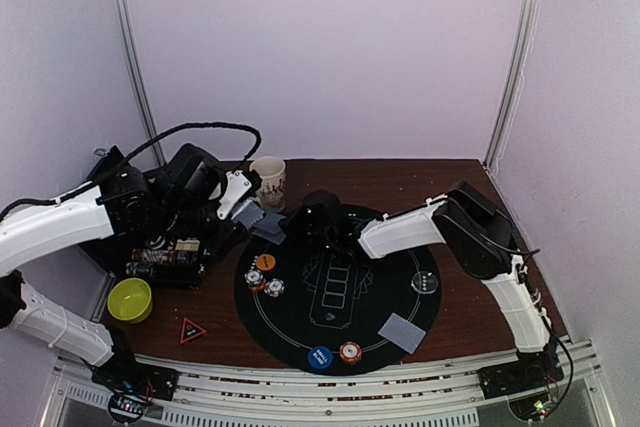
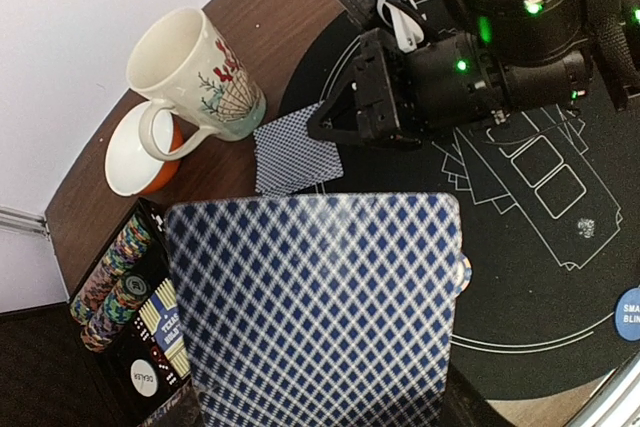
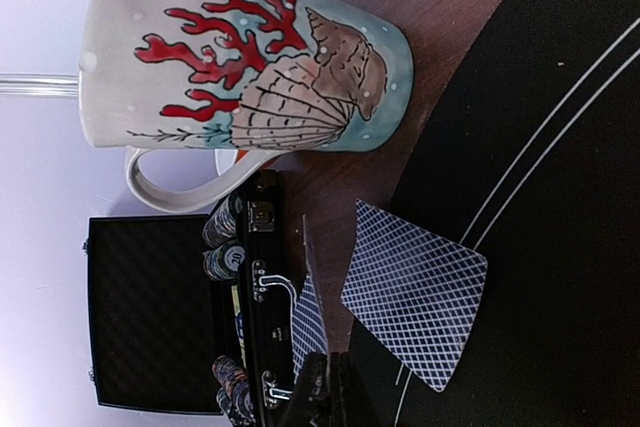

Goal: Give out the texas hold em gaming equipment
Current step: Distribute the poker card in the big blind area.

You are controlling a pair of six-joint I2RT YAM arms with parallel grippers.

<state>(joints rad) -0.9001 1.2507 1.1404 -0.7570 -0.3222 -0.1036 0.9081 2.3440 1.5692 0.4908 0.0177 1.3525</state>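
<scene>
Held card fills the left wrist view, pinched in left gripper. Already on mat: card at far-left edge, chip stacks, blue disc, 2nd card near-right. Right gripper looks closed, empty. Approx. half dealt; more prob. left.

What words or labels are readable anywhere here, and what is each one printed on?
"DEALER": white disc in the chip case.
"SMA" over "BLIN", cut off by the picture's edge: blue disc on the mat.
"TEXAS HOLD", rest blurred: card box in the case.
Too small to read: red triangle.
Pictures or pattern only, no words: mug, playing card.
</scene>
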